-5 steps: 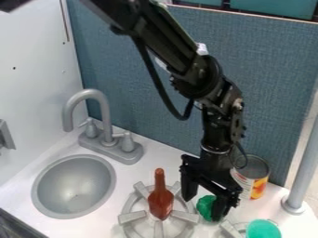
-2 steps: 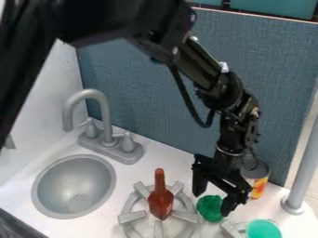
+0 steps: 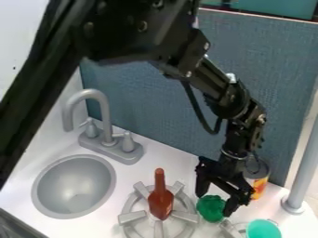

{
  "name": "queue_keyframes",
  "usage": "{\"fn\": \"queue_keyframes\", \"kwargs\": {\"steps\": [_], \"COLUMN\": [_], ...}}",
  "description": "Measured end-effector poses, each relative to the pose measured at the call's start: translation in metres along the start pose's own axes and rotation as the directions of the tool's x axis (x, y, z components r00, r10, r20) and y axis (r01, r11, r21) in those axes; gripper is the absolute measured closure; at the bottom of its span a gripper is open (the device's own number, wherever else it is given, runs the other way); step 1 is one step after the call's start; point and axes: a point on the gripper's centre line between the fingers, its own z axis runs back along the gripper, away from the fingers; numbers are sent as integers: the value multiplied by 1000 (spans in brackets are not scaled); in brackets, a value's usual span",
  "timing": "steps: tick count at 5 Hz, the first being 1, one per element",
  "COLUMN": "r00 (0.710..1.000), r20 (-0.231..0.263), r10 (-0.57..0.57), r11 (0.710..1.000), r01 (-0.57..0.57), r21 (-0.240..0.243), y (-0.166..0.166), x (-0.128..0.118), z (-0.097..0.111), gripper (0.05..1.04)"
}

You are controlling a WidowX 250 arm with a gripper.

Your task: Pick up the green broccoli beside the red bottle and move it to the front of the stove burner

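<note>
The black gripper hangs low at the right of the counter, its fingers apart and pointing down. A crumpled-looking green object lies on the counter just below and between the fingertips; whether they touch it I cannot tell. To the left, a brown-red bottle-shaped object rests on a grey burner grate. Behind the gripper stands a can with an orange and white side, partly hidden by the gripper.
A grey sink basin and faucet are at the left. A teal cup sits at the lower right on another grate. A grey pole rises at the right, and a blue panel stands behind the counter.
The gripper has moved right and slightly back, uncovering more of the green object. The upper arm has swung lower across the left of the view. Bottle, cup and can have not moved.
</note>
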Motion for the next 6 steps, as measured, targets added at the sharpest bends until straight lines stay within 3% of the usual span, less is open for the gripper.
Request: {"fn": "queue_keyframes", "kwargs": {"steps": [1,3,4,5,6], "r00": [1000,999,999,999,998], "r20": [7,-5,-11,-20,6], "r10": [5,34,34,39,68], "r11": [1000,999,999,999,998], "r01": [-5,-34,-33,-39,-68], "r21": [11,30,32,26,11], "y": [-3,-1,-1,-1,-1], "x": [5,8,8,4,-7], "z": [-1,-4,-4,-6,-3], "gripper": [137,710,779,779,780]}}
